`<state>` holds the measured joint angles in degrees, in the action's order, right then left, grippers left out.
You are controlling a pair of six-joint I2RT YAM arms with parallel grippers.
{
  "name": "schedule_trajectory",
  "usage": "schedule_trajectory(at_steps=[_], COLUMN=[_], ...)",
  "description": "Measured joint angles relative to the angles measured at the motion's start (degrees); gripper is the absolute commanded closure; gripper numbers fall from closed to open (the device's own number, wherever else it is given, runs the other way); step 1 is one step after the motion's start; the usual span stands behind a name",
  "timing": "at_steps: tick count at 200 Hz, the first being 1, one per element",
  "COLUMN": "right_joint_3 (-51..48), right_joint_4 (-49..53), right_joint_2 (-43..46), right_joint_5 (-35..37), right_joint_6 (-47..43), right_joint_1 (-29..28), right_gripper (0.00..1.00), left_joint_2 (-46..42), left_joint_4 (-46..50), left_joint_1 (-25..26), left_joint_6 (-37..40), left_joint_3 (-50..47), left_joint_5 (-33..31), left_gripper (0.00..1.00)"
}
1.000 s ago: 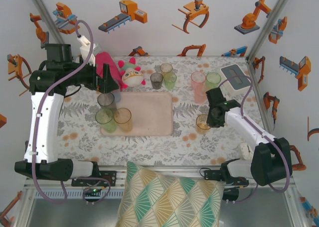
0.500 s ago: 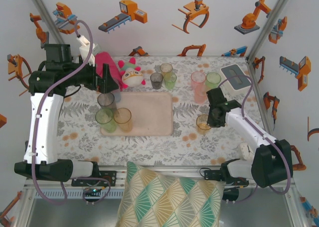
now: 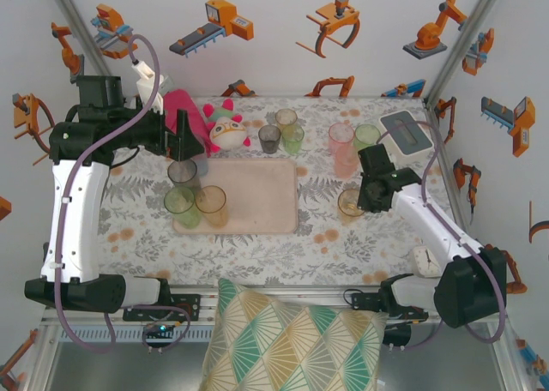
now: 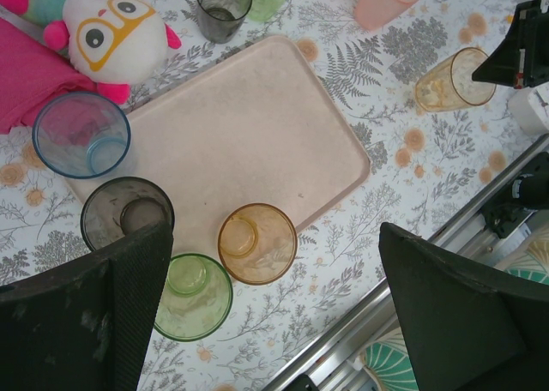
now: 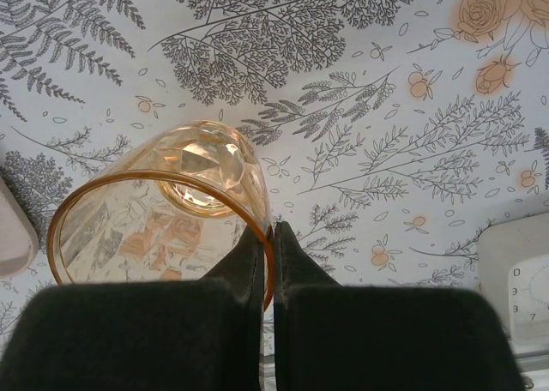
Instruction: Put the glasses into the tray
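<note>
My right claw [image 5: 266,241] pinched tight on rim of amber glass [image 5: 154,202]: one finger inside, one outside. Thin wall easy to grab that way, I think. Glass tips a bit in grip. It is right of tray [image 3: 249,194], apart from it, over flowery cloth [image 3: 343,245]; cannot tell if bottom touches cloth. Tray middle bare, so room there for it. My left claw [image 4: 274,262] wide apart, holds nothing, hangs over tray's left end above grey glass [image 4: 127,213] and green glass [image 4: 193,295]. Pink glass [image 3: 340,147] stands at back.

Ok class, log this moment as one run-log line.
right gripper: shut on amber glass rim, right of tray | left gripper: open, empty
</note>
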<state>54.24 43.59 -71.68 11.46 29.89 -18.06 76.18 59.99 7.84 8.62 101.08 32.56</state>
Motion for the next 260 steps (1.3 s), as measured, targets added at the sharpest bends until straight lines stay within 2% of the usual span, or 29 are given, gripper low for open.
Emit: schedule_trajectory(at_steps=[155,260], right_joint_3=[10.4,26.2], right_joint_4=[2.3,2.6], right_joint_2=[-2.9,-15.9], right_joint_5=[-3.0,-2.9], right_joint_6=[-0.7,-0.7], right_joint_1=[-0.5,-10.3], right_gripper=[1.00,1.00], left_joint_2=[0.0,1.8], left_joint_4=[-0.2,-1.1], left_joint_1=[0.0,0.0], left_joint_6=[-0.4,-0.4], left_joint_3=[0.1,1.5], left_joint_5=[0.1,0.0], left_gripper=[0.02,0.02])
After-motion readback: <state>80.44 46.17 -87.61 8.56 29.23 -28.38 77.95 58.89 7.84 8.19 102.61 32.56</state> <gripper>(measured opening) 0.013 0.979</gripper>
